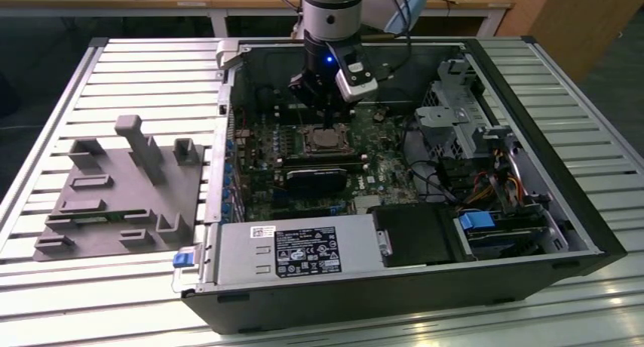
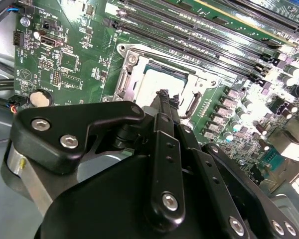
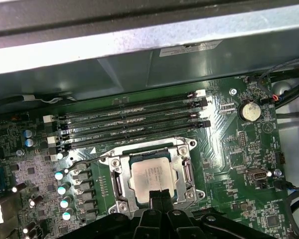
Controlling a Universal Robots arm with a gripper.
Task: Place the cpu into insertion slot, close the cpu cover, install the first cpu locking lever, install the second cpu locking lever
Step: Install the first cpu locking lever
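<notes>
The cpu (image 3: 152, 175) (image 2: 157, 82) (image 1: 324, 139), a silvery square chip, lies in the insertion slot (image 3: 120, 205) on the green motherboard. The grey metal cpu cover (image 3: 114, 178) (image 2: 125, 74) lies flat around it, framing its top. A thin wire lever (image 3: 84, 163) sticks out beside the socket. My gripper (image 3: 159, 198) (image 2: 163, 95) (image 1: 322, 118) hangs just above the cpu. Its black fingers are pressed together with nothing between them.
Long black memory slots (image 3: 129, 122) run beside the socket. In the open case sit a black heatsink block (image 1: 317, 177), a power supply (image 1: 292, 249) and a drive cage (image 1: 473, 124). A grey fixture (image 1: 121, 188) stands on the exterior view's left.
</notes>
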